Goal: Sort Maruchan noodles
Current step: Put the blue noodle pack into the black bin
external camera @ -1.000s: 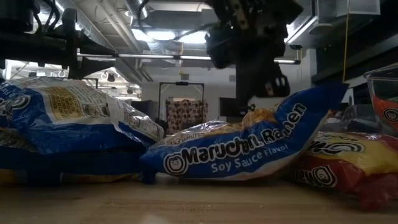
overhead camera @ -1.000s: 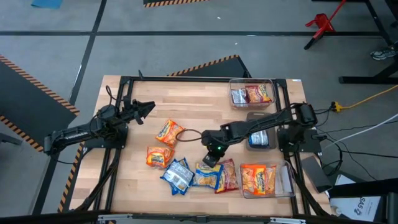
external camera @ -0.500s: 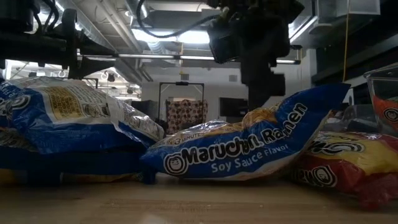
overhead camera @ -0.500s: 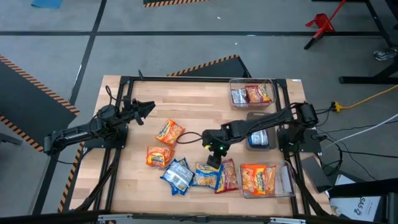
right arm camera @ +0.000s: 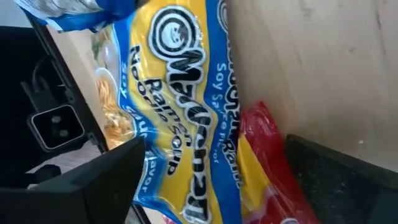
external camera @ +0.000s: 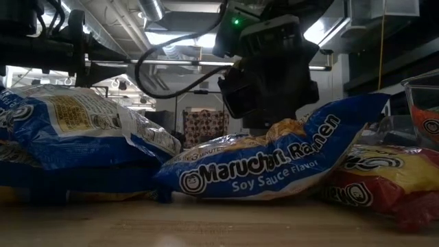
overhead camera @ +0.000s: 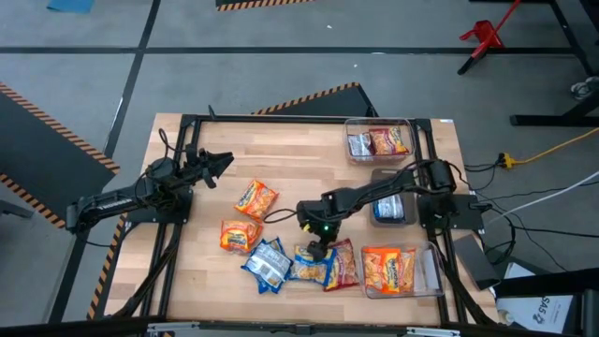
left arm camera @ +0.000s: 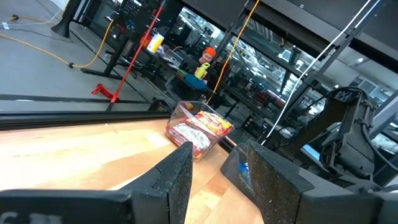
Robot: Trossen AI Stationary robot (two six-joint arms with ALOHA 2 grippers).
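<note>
High view: the right tool (overhead camera: pixel 319 251) is seen over the blue-and-yellow packet (overhead camera: pixel 308 266), which lies flat on the desk (overhead camera: pixel 299 159) in a front cluster. Relative to that packet, a dark red packet (overhead camera: pixel 343 265) lies touching on the side toward the orange bin (overhead camera: pixel 432 273), a blue packet (overhead camera: pixel 268 263) lies on the other side, partly overlapping, and two orange packets (overhead camera: pixel 240 235) lie farther toward the left arm. In the right wrist view the tool's fingers (right arm camera: pixel 112 171) are spread wide, one on each side of the blue-and-yellow packet (right arm camera: pixel 180 118), and nothing is held yet.

A double pick could result, since the red packet (right arm camera: pixel 273 168) sits right against the near finger and could be pinched too. The crinkly film could also slip or fold if only an edge is caught.

In the low view the blue-and-yellow packet (external camera: pixel 274 161) is seen lying label up, its long axis along the desk's front edge, its raised end toward the red packet.

The left tool (overhead camera: pixel 217 165) waits well apart from the packets, its fingers (left arm camera: pixel 177 180) partly spread and empty.
</note>
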